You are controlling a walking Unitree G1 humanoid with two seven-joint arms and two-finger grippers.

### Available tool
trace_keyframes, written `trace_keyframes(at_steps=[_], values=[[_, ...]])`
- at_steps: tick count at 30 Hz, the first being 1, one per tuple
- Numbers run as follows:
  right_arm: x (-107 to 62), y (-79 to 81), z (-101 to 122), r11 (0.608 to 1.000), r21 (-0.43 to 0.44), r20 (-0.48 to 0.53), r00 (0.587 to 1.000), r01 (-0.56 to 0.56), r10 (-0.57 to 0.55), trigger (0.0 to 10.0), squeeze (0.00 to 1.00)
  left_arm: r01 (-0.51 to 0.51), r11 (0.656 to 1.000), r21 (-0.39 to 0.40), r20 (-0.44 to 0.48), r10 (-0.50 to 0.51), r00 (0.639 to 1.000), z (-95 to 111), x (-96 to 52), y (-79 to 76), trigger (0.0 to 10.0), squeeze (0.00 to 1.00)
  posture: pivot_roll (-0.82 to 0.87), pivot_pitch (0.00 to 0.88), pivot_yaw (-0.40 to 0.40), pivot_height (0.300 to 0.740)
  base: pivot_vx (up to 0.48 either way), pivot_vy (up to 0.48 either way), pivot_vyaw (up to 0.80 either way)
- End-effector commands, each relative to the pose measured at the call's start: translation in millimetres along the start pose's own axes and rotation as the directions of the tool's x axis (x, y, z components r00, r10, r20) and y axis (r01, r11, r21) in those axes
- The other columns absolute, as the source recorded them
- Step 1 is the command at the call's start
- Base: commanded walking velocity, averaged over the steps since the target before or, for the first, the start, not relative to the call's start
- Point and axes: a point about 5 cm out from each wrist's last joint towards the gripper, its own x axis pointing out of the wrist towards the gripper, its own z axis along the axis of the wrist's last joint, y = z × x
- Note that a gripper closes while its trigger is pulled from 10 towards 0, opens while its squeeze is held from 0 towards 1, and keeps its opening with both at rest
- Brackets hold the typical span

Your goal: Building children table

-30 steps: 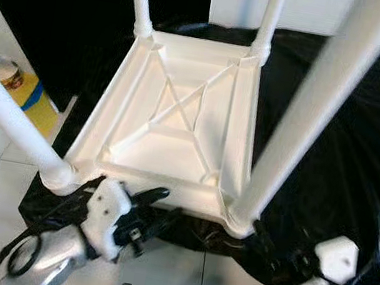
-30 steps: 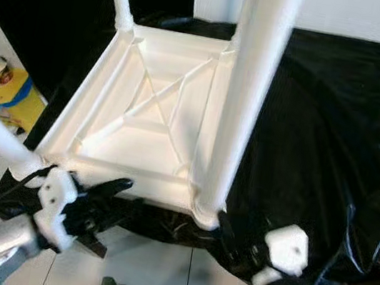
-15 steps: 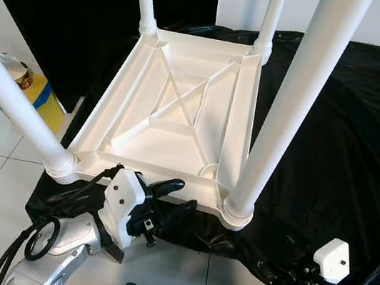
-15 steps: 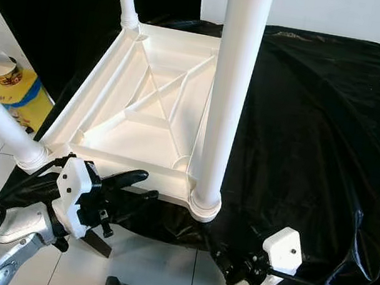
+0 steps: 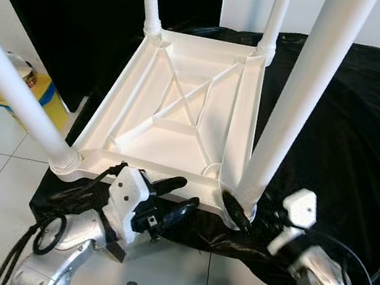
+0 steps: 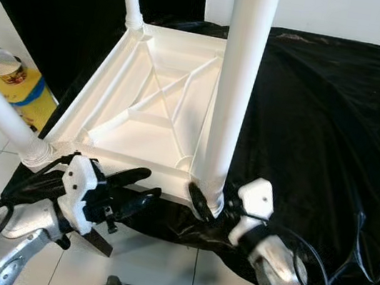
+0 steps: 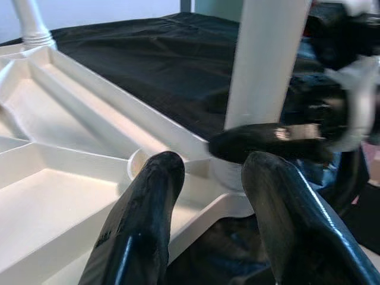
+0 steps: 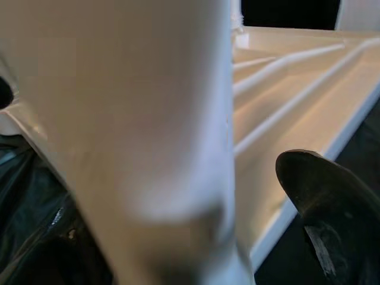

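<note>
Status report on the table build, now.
Left gripper open at the upturned table near edge. Right gripper open around the near right leg base. Nothing in the way.

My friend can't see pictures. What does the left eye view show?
A white table lies upside down on a black sheet, legs pointing up. The right gripper is at the base of the near right leg; the left gripper, open, sits at the table's near edge.

Both silver arms reach forward low. The left gripper (image 5: 176,192) holds its black fingers (image 7: 142,219) parted, pointing toward the right. The right gripper (image 6: 204,201) stands with its fingers spread, one finger (image 8: 329,208) dark in the wrist view.
</note>
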Motion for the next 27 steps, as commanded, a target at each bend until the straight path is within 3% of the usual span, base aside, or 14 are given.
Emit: trace_keyframes(at_steps=[1, 7, 9, 18, 20, 26, 27], values=[[-1.3, -1.0, -5, 1.000, 0.006, -0.015, 1.000, 0.011, -0.011, 10.0, 0.00, 0.002, 1.000, 0.013, -0.009, -0.002, 1.000, -1, -0.3, -0.8, 10.0, 0.00, 0.07, 0.119, 0.038, 0.740, 0.000, 0.000, 0.00], [1.1, -23.9, -8, 0.996, -0.032, -0.022, 0.996, 0.086, -0.087, 10.0, 0.00, -0.003, 1.000, 0.017, -0.003, 0.003, 1.000, -2, 0.6, 0.3, 10.0, 0.00, 0.07, 0.113, 0.033, 0.740, 0.000, 0.000, 0.00], [-1.5, -44.8, -9, 0.986, -0.062, -0.024, 0.987, 0.154, -0.156, 10.0, 0.00, -0.010, 1.000, 0.024, 0.001, 0.010, 1.000, -2, 1.0, 1.3, 10.0, 0.00, 0.07, 0.105, 0.030, 0.740, 0.000, 0.000, 0.00], [-4.8, -68.2, -10, 0.968, -0.094, -0.022, 0.972, 0.233, -0.236, 10.0, 0.00, -0.008, 1.000, 0.028, 0.011, 0.008, 1.000, -1, 4.5, 1.0, 10.0, 0.00, 0.07, 0.099, 0.032, 0.740, 0.000, 0.000, 0.00], [-5.8, -70.0, -10, 0.964, -0.097, -0.018, 0.968, 0.247, -0.249, 10.0, 0.00, -0.007, 1.000, 0.029, 0.013, 0.007, 1.000, -1, 4.9, 0.9, 10.0, 0.00, 0.07, 0.098, 0.031, 0.740, 0.000, 0.000, 0.00], [-3.6, -52.2, -8, 0.968, -0.069, 0.006, 0.970, 0.241, -0.241, 10.0, 0.00, -0.022, 0.999, 0.027, 0.008, 0.021, 1.000, 0, 10.0, 0.8, 10.0, 0.00, 0.06, 0.097, 0.027, 0.740, 0.000, 0.000, 0.00], [-2.0, -45.5, -8, 0.970, -0.059, 0.013, 0.972, 0.237, -0.237, 8.3, 0.00, -0.033, 0.999, 0.032, 0.007, 0.033, 0.999, -1, 11.8, 0.4, 10.0, 0.00, 0.06, 0.097, 0.026, 0.740, 0.000, 0.000, 0.00]])
